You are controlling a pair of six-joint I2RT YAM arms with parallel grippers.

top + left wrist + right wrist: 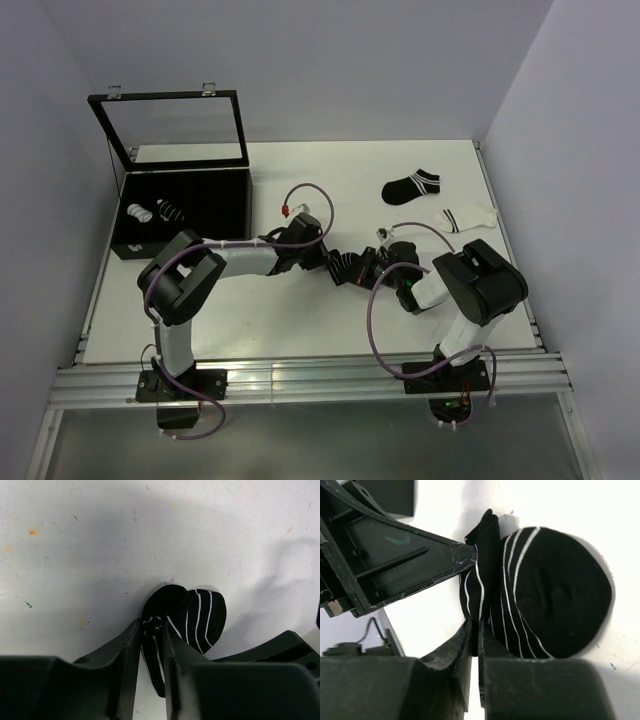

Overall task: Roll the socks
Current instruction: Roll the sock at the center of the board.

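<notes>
Held sock: a black sock with thin white stripes [555,595], partly bunched into a rounded bundle, lies on the bench between the two arms, toward the front middle.
Left jaws: narrow, pinching a fold of this sock's striped edge between them; the rest of the bundle bulges out just beyond the tips.
Right jaws: almost together, gripping a thin fold of the same sock, beside the rounded part.
Meeting point: the two sets of jaws reach the sock from opposite sides, with the left tip touching the fabric just beside the right grip.
Left arm [240,258]: stretched low across the bench toward the middle.
Right arm [480,285]: folded, with its wrist turned in toward the left.
Loose black sock [412,185]: flat at the far right of the bench, with white stripes at the cuff.
White sock [465,217]: flat, near the loose black one but not touching it, with black stripes.
Black box [243,210]: at the far left, with its lid standing open.
In the box: a white rolled bundle [140,213] and a black rolled bundle [170,211], side by side.
Bench [300,325]: white, with small flecks of colour.
</notes>
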